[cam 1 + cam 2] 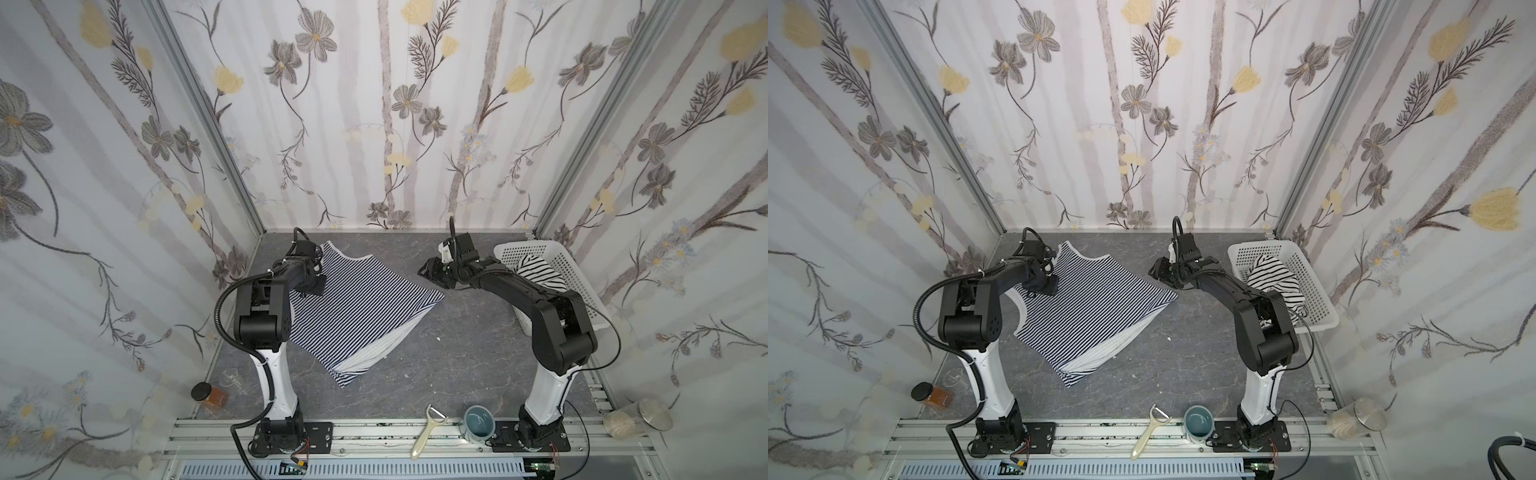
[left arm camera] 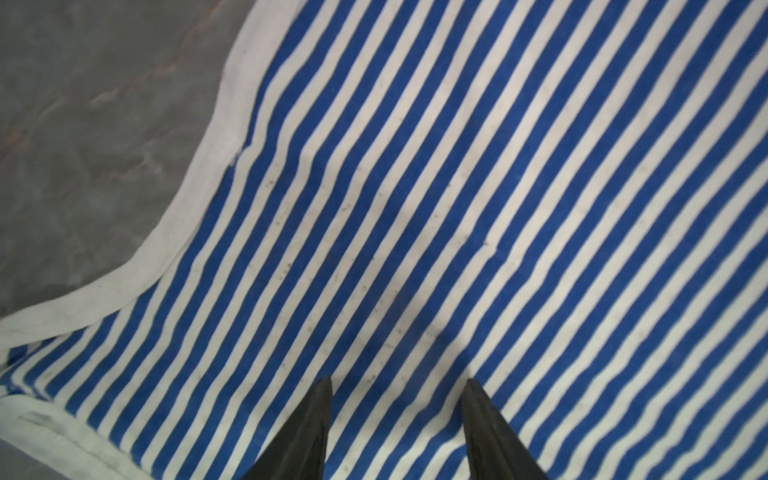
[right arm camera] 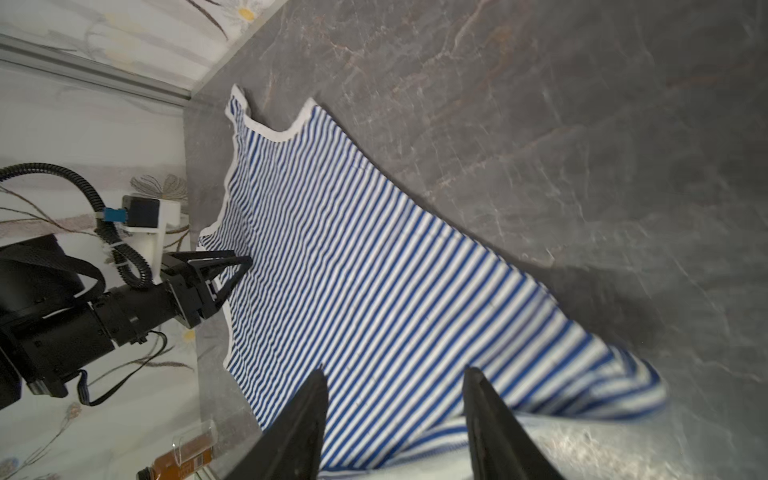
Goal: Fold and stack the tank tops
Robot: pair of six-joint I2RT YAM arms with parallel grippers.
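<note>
The navy-and-white striped tank top (image 1: 365, 303) (image 1: 1096, 307) lies spread on the grey table, with its near hem turned over to show the pale inside. My left gripper (image 1: 313, 286) (image 2: 399, 380) hovers open over the cloth (image 2: 415, 208) beside a white-trimmed armhole, with nothing between its fingers. My right gripper (image 1: 426, 272) (image 3: 395, 372) stands open just above the top's right corner (image 3: 602, 382) and holds nothing. The white tank top with black stripes (image 1: 538, 270) (image 1: 1273, 276) lies bunched in the basket, partly hidden behind my right arm.
The white perforated basket (image 1: 573, 266) stands at the back right against the wall. Along the front edge are an amber jar with a black lid (image 1: 208, 392), a peeler (image 1: 428, 432), a blue-grey cup (image 1: 478, 422) and a clear jar on its side (image 1: 636, 417).
</note>
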